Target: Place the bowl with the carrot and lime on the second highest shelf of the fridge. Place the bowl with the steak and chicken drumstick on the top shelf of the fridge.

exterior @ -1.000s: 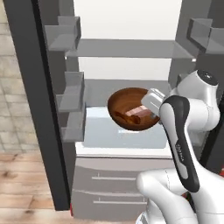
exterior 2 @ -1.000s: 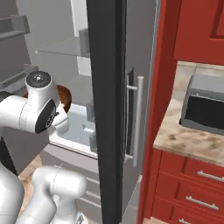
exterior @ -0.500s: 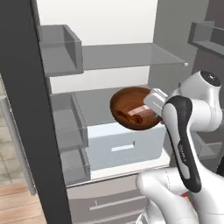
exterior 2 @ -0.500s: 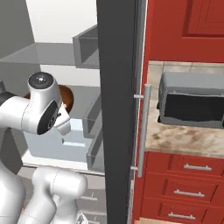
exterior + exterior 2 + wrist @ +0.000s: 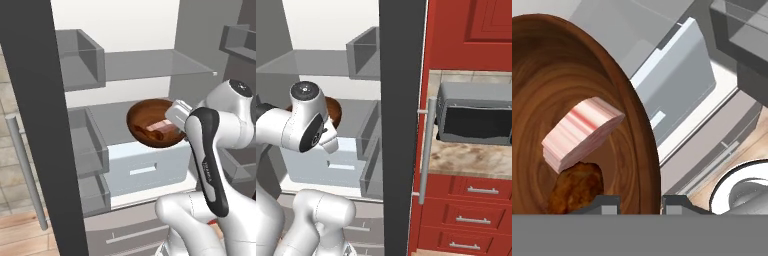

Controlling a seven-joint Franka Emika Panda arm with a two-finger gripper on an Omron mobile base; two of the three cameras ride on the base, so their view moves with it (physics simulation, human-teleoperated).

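Gripper (image 5: 641, 202): fingers narrow, clamped on the rim of the wooden bowl (image 5: 152, 123), one finger inside, one outside. The bowl hangs in the air in front of the open fridge, below the upper glass shelf (image 5: 155, 65) and above the white drawer (image 5: 142, 167). Steak (image 5: 579, 132) and drumstick (image 5: 574, 187) lie inside it.
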